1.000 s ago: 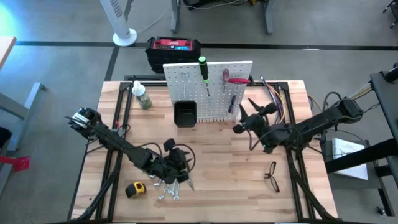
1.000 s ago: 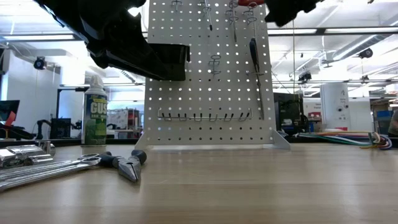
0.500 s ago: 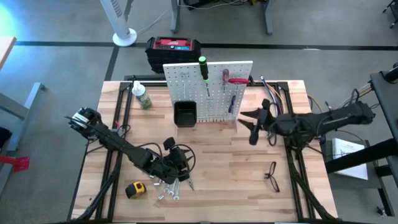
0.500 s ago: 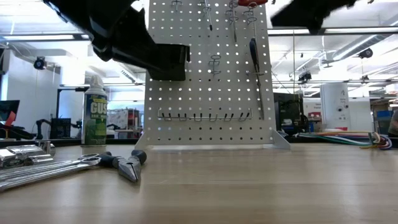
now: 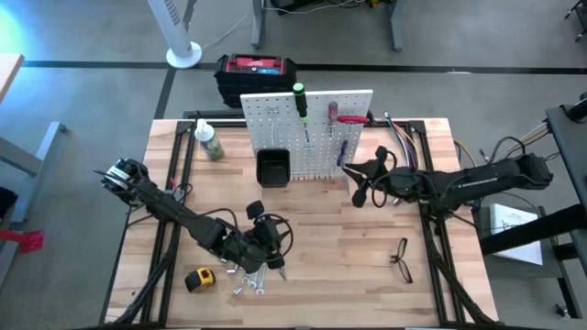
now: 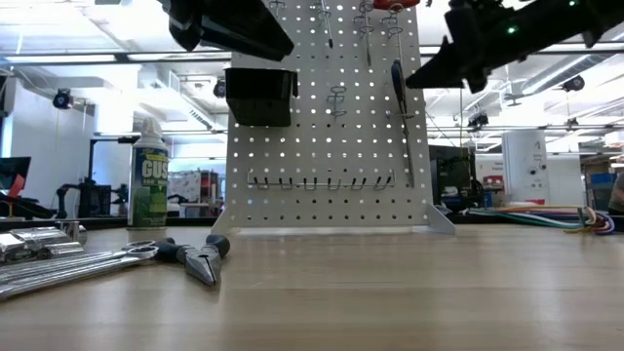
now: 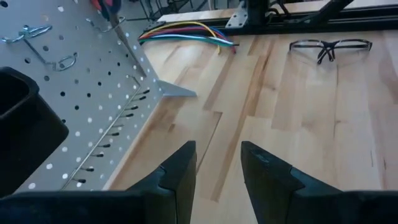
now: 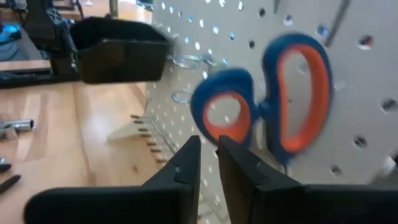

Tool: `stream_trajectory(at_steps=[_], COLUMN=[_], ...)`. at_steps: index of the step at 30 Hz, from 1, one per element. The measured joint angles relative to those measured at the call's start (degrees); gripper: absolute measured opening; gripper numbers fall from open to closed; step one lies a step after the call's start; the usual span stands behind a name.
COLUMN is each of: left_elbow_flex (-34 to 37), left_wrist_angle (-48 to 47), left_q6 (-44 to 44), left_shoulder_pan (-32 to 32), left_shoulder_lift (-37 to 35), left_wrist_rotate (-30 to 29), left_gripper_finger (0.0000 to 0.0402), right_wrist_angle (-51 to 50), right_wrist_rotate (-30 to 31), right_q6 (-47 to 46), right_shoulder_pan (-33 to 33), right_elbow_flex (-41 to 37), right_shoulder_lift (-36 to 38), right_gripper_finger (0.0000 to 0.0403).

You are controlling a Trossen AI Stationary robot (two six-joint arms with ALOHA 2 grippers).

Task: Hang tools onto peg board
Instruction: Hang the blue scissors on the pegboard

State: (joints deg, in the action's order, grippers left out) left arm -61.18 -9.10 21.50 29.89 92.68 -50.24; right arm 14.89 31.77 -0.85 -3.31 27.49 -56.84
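The white peg board (image 5: pixel 307 133) stands upright at the table's far middle. On it hang a black bin (image 5: pixel 272 167), a green-handled screwdriver (image 5: pixel 300 99), a red-handled tool (image 5: pixel 347 117) and blue-and-orange scissors (image 8: pixel 267 106). Pliers (image 6: pixel 200 255), wrenches (image 6: pixel 78 263) and a yellow tape measure (image 5: pixel 200 279) lie near the front left. Glasses (image 5: pixel 401 257) lie at the right. My left gripper (image 7: pixel 217 152) hangs open above the pliers and wrenches, holding nothing. My right gripper (image 8: pixel 209 146) is shut and points level at the board's right part, just short of the scissors.
A green-labelled bottle (image 5: pixel 209 142) stands left of the board. A red-and-black box (image 5: pixel 255 71) sits on the floor behind the table. Coloured cables (image 5: pixel 408 147) lie at the far right. Bare wood shows between the board and the glasses.
My left gripper has risen above the tools at the front left, still open. My right gripper has come down beside the board's right part, rolled and levelled out, and its fingers have closed from a wide spread to nearly together.
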Motion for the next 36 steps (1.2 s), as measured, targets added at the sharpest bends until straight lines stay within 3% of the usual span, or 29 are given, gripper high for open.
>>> stream_trajectory(at_steps=[15,27,30,32,36], left_elbow_flex=[-0.1,-0.1,-0.1,-0.1,-0.1], left_wrist_angle=[0.0,0.0,0.0,0.0,-4.3], left_q6=[0.6,0.6,0.6,0.6,4.0], left_shoulder_pan=[-0.2,-0.3,-0.3,-0.2,1.0], left_shoulder_lift=[0.0,0.0,0.0,0.0,-0.2], left_wrist_rotate=[-0.3,-0.3,-0.3,-0.3,0.3], left_gripper_finger=[0.0117,0.0117,0.0117,0.0117,0.0117], right_wrist_angle=[4.1,4.0,2.8,2.2,2.7], right_wrist_rotate=[-0.7,-0.6,-0.8,-4.1,-18.4], right_q6=[4.0,3.9,0.1,-6.4,-14.3], right_shoulder_pan=[6.8,7.0,5.9,4.9,1.7], right_elbow_flex=[4.2,5.1,5.1,5.1,5.1], right_shoulder_lift=[-10.0,-6.8,-5.6,-4.6,-6.5], right_gripper_finger=[0.0026,0.0025,0.0029,0.0035,0.0058])
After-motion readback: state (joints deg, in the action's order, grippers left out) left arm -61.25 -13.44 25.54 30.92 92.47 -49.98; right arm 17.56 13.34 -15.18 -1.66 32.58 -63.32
